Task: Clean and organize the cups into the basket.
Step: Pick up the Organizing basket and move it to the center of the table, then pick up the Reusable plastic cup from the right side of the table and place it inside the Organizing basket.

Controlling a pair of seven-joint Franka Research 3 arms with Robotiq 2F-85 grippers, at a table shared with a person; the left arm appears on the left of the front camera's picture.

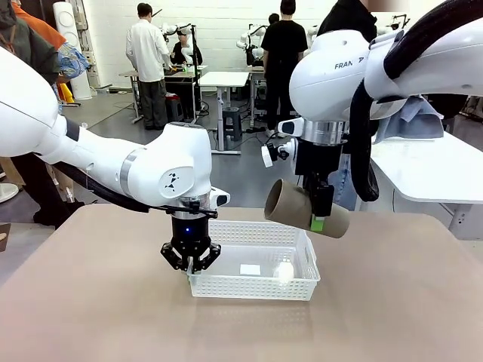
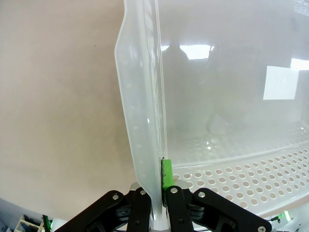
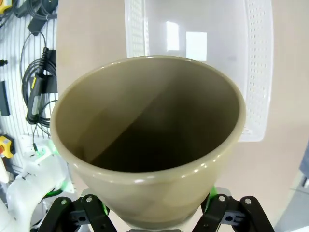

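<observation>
White plastic first, far left: left gripper (image 1: 190,260) pointing straight down, clamped shut on the basket (image 1: 249,290) side wall, thin rim pinched between the green pads (image 2: 166,174). Looks like bracing it for the drop. Directly right of those fingers: basket floor, no cups visible inside, just a pale label (image 1: 250,269) and glare. Early in the task by my read: nothing stowed, first placement pending. Further right and higher: right gripper (image 1: 321,219) hanging downward, closed around a tan cup (image 1: 290,205). Gripped nearer the base, lying near-horizontal, mouth aimed back toward the left arm. Held clear above the basket's far right corner, not touching it. Remaining: turn upright, lower, release. Cleaning status: can't tell.
</observation>
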